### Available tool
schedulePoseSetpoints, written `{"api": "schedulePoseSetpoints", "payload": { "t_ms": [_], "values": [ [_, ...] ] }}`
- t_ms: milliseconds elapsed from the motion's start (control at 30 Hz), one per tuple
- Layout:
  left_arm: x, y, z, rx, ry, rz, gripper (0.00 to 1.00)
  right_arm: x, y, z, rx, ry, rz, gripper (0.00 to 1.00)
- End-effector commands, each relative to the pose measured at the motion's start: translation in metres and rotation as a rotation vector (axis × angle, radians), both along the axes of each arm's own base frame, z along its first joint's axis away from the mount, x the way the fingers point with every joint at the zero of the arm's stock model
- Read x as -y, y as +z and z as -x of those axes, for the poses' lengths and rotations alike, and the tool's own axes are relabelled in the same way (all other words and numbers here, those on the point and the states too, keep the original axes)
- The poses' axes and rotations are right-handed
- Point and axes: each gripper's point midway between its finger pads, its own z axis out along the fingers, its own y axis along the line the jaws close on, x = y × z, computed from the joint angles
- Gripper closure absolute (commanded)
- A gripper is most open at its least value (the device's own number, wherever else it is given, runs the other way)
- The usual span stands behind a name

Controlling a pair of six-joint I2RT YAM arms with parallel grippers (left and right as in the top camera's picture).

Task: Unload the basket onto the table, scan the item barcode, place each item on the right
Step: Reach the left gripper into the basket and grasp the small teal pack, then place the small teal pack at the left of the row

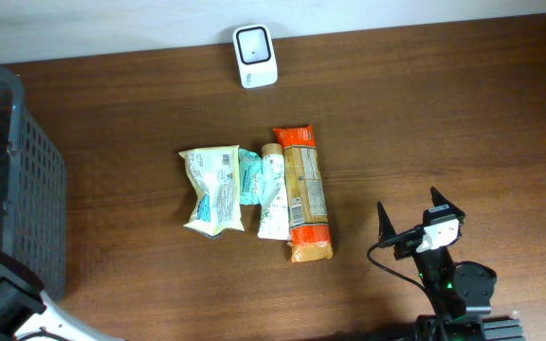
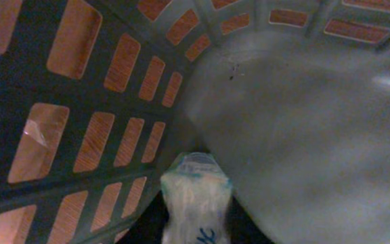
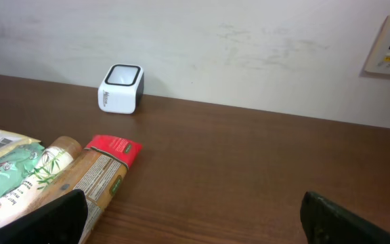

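Overhead view shows a dark wooden worktop [image 1: 425, 114] with a white barcode scanner [image 1: 255, 57] standing at its far edge, window facing up. Near the middle lie four goods side by side: a white-and-green pouch [image 1: 211, 189], a teal packet [image 1: 250, 176] touching it, a pale tube [image 1: 273, 199] and a long orange pack [image 1: 303, 194]. A grey lattice basket [image 1: 27, 180] stands at the left edge. The left wrist view looks inside that basket, where the left end effector [image 2: 195, 227] is closed around a crinkled white packet with blue print [image 2: 195, 193], low against the lattice wall and above the grey floor. The right end effector [image 1: 412, 214] hangs over bare wood at the near right, jaws spread wide and holding nothing, well apart from the goods and the scanner.
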Motion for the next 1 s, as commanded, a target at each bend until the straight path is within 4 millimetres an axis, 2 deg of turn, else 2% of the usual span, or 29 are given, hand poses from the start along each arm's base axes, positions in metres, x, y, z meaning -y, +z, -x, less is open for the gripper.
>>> {"api": "schedulePoseSetpoints", "payload": {
  "t_ms": [0, 67, 133, 167, 200, 233, 267, 300, 367, 400, 433, 467, 500, 533, 567, 633, 667, 733, 800, 867, 967],
  "values": [
    [0.001, -0.004, -0.002, 0.013, 0.016, 0.023, 1.0, 0.002, -0.002, 0.0, -0.001, -0.007, 0.004, 0.01],
    [0.001, 0.013, -0.004, 0.065, 0.064, 0.024, 1.0, 0.002, -0.002, 0.0, -0.001, -0.007, 0.003, 0.01],
    [0.005, 0.047, -0.011, 0.13, 0.073, -0.006, 1.0, 0.002, -0.002, 0.0, -0.001, -0.007, 0.003, 0.01],
    [0.009, 0.071, -0.016, 0.177, 0.074, -0.025, 1.0, 0.002, -0.002, 0.0, -0.001, -0.007, 0.003, 0.01],
    [0.021, 0.108, -0.023, 0.272, 0.087, -0.024, 1.0, 0.002, -0.002, 0.0, -0.001, -0.007, 0.003, 0.01],
    [0.043, 0.149, -0.032, 0.38, 0.055, -0.005, 1.0, 0.002, -0.002, 0.0, -0.001, -0.007, 0.003, 0.01],
    [0.076, 0.197, -0.04, 0.49, -0.032, 0.008, 1.0, 0.002, -0.002, 0.0, -0.001, -0.007, 0.003, 0.01],
    [0.101, 0.23, -0.041, 0.555, -0.096, 0.002, 1.0, 0.002, -0.002, 0.0, -0.001, -0.007, 0.003, 0.01],
    [0.157, 0.299, -0.034, 0.684, -0.225, -0.031, 1.0, 0.002, -0.002, 0.0, -0.001, -0.007, 0.003, 0.01],
    [0.197, 0.341, -0.022, 0.766, -0.293, -0.05, 1.0, 0.002, -0.002, 0.0, -0.001, -0.007, 0.003, 0.01],
    [0.228, 0.364, -0.012, 0.808, -0.351, -0.058, 1.0, 0.002, -0.002, 0.0, -0.001, -0.007, 0.003, 0.01],
    [0.26, 0.378, -0.004, 0.832, -0.414, -0.045, 1.0, 0.002, -0.002, 0.0, -0.001, -0.007, 0.003, 0.01],
    [0.282, 0.382, 0.001, 0.836, -0.459, -0.027, 1.0, 0.002, -0.002, 0.0, -0.001, -0.007, 0.003, 0.01],
    [0.316, 0.379, 0.004, 0.813, -0.528, 0.019, 1.0, 0.002, -0.002, 0.0, -0.001, -0.007, 0.003, 0.01],
    [0.351, 0.36, 0.005, 0.744, -0.599, 0.088, 1.0, 0.002, -0.002, 0.0, -0.001, -0.007, 0.003, 0.01],
    [0.389, 0.32, 0.004, 0.605, -0.675, 0.182, 1.0, 0.002, -0.002, 0.0, -0.001, -0.007, 0.003, 0.01],
    [0.408, 0.285, 0.001, 0.488, -0.7, 0.232, 1.0, 0.002, -0.002, 0.0, -0.001, -0.007, 0.003, 0.01],
    [0.432, 0.232, -0.001, 0.316, -0.726, 0.306, 1.0, 0.002, -0.002, 0.0, -0.001, -0.007, 0.003, 0.01],
    [0.441, 0.176, 0.0, 0.14, -0.625, 0.363, 1.0, 0.002, -0.002, 0.0, -0.001, -0.007, 0.004, 0.01],
    [0.435, 0.119, 0.0, -0.01, -0.424, 0.381, 1.0, 0.002, -0.002, 0.0, -0.001, -0.007, 0.003, 0.01],
    [0.435, 0.054, 0.002, -0.154, -0.274, 0.432, 1.0, 0.002, -0.002, 0.0, -0.001, -0.007, 0.003, 0.01]
  ]
}}
